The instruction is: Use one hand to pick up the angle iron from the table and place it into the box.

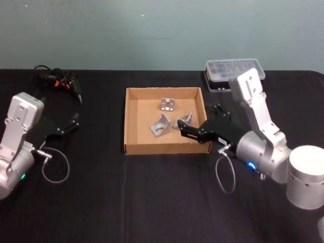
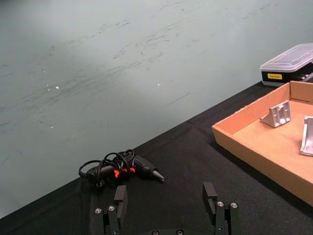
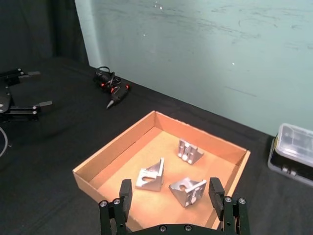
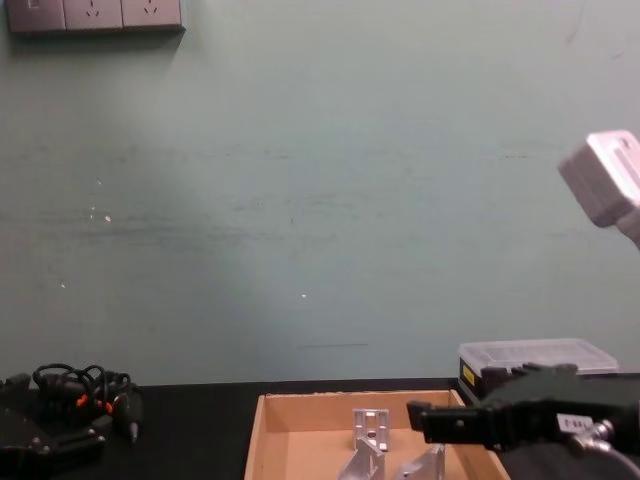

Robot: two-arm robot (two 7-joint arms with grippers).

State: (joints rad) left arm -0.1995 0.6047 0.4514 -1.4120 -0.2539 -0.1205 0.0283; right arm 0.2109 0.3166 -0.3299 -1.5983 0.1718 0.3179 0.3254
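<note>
The tan cardboard box (image 1: 165,150) is taken as the landmark; it lies on the black table (image 1: 152,202). Three angle irons are seen lying on its floor: one angle iron (image 1: 168,104) near the far wall, a second angle iron (image 1: 161,125) about the middle of the floor, and a third angle iron (image 1: 185,121) just beside the second, toward the box's right wall. The right gripper (image 1: 182,126) is held over the right part of the box, above the third angle iron and close to it; in the right wrist view its fingers (image 3: 125,192) are seen spread apart with nothing between them, so the hand is released. The left gripper (image 1: 76,119) is positioned well to the left of the box, over bare table, and its fingers (image 2: 120,197) are likewise parted and empty. A black tool with a coiled cable and orange marks (image 1: 56,81) is seen beyond the left gripper, to the far left of the box. A clear-lidded plastic case (image 1: 234,74) is set just past the box's far right corner.
</note>
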